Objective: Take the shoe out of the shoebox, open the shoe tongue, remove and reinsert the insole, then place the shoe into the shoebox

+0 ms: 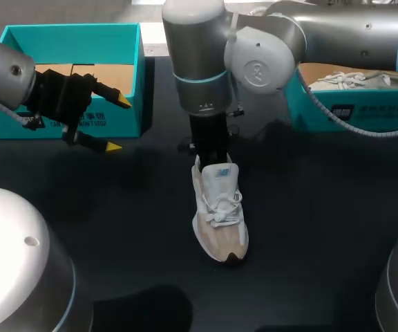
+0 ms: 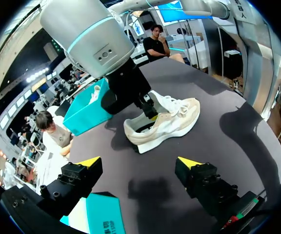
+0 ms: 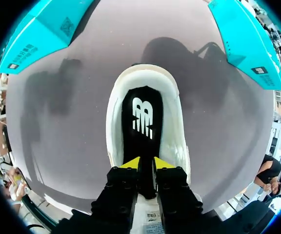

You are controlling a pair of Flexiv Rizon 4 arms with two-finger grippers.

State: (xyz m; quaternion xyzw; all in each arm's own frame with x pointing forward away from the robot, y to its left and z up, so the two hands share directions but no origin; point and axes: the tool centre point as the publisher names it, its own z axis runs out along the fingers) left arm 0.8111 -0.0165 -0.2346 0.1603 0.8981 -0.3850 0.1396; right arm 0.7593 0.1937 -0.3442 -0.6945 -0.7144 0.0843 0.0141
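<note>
A white and beige shoe [image 1: 220,221] lies on the dark table, toe toward the near edge. My right gripper [image 1: 209,159] comes straight down into its opening behind the tongue. In the right wrist view the yellow fingertips [image 3: 130,163] stand a narrow gap apart, so the right gripper [image 3: 146,163] is open just over the black insole [image 3: 143,117], which lies flat inside the shoe [image 3: 113,112]. My left gripper [image 1: 118,124] hangs wide open and empty in front of the left teal shoebox [image 1: 71,34], well left of the shoe. The left wrist view looks past that gripper [image 2: 139,162] at the shoe [image 2: 165,122].
A second teal shoebox [image 1: 351,111] at the back right holds another white shoe [image 1: 351,79]. Both boxes [image 3: 38,34] [image 3: 248,39] flank the far side of the table. Bare dark tabletop surrounds the shoe.
</note>
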